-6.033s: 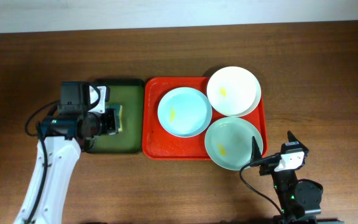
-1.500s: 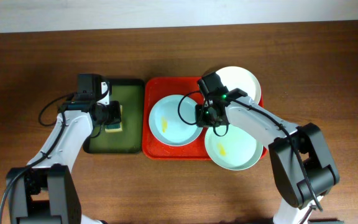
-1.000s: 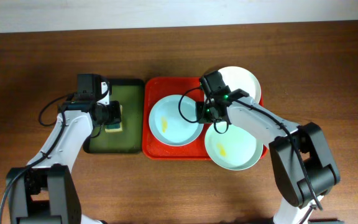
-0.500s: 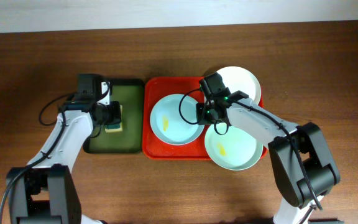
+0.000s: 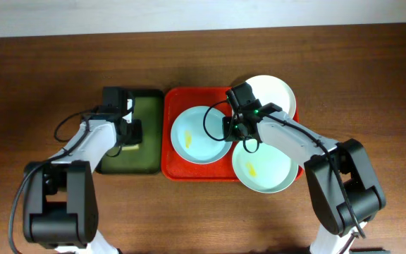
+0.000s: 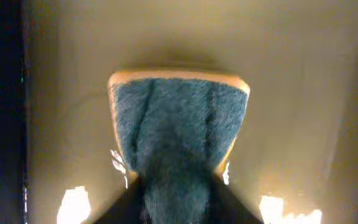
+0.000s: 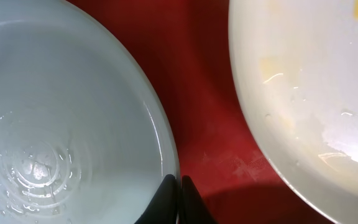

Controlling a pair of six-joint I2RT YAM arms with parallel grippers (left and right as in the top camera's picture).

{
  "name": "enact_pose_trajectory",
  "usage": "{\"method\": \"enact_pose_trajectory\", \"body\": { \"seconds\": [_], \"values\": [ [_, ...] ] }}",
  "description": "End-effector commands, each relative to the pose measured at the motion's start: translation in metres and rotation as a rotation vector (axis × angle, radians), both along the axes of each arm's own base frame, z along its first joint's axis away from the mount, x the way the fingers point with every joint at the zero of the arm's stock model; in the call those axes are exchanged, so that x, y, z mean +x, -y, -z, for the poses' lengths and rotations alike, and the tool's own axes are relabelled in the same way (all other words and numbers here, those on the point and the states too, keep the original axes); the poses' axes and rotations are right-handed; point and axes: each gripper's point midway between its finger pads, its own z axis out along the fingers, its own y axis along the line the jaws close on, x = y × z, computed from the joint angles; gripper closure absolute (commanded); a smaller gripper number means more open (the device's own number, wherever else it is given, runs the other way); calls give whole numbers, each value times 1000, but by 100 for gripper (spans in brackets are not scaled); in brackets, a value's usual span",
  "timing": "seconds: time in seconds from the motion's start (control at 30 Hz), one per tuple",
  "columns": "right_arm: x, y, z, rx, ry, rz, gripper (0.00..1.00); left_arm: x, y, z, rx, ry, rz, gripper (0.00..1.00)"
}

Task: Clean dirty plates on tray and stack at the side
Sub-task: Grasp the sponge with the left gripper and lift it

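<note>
Green plate [image 5: 263, 168]: nearest me, at the red tray's [image 5: 171, 168] front right corner, overhanging its rim; yellow smear showing
Right gripper [image 7: 179, 198]: I see its fingers pinched on the pale blue plate's [image 5: 197, 135] right rim; that plate lies in the tray's left half
Left gripper [image 5: 130, 135]: clamped on the sponge [image 6: 178, 124], over the dark green tray [image 5: 150, 152]
White plate [image 5: 270, 99]: farthest, tray's back right corner

A dark green tray [image 5: 146, 154] lies on the wooden table [image 5: 372, 63]. On it sits a yellow sponge [image 6: 179, 118], blue-grey scouring side showing.
</note>
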Motion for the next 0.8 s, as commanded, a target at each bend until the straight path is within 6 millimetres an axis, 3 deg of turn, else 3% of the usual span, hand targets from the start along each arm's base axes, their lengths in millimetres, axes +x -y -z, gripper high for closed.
{"method": "enact_pose_trajectory", "body": {
  "seconds": [0.0,0.1,0.13,0.17,0.2,0.33,0.37,0.4,0.43,0.53,0.77],
  "values": [
    [-7,8,10,-41,-23,9,96,3,-2,1,4,2,-12,75],
    [-7,8,10,-41,-23,9,95,3,-1,1,3,2,-12,84],
    [-7,8,10,-41,-23,9,77,3,-1,1,-1,2,-11,92],
    [-7,8,10,-41,-23,9,66,3,3,2,-23,1,-4,97],
    [-7,8,10,-41,-23,9,64,3,4,1,-25,3,-3,99],
    [-7,8,10,-41,-23,9,64,5,4,1,-25,12,-3,100],
    [-7,8,10,-41,-22,9,64,6,4,1,-24,13,-3,79],
    [-6,8,10,-40,-22,9,64,6,3,0,-21,16,-4,66],
    [-6,7,10,-39,-19,9,65,11,2,-1,-15,36,-6,66],
    [-4,7,9,-36,-12,9,92,17,3,-4,-18,64,-6,77],
    [-3,6,8,-33,-5,9,96,17,3,-4,-17,64,-6,78]
  ]
}}
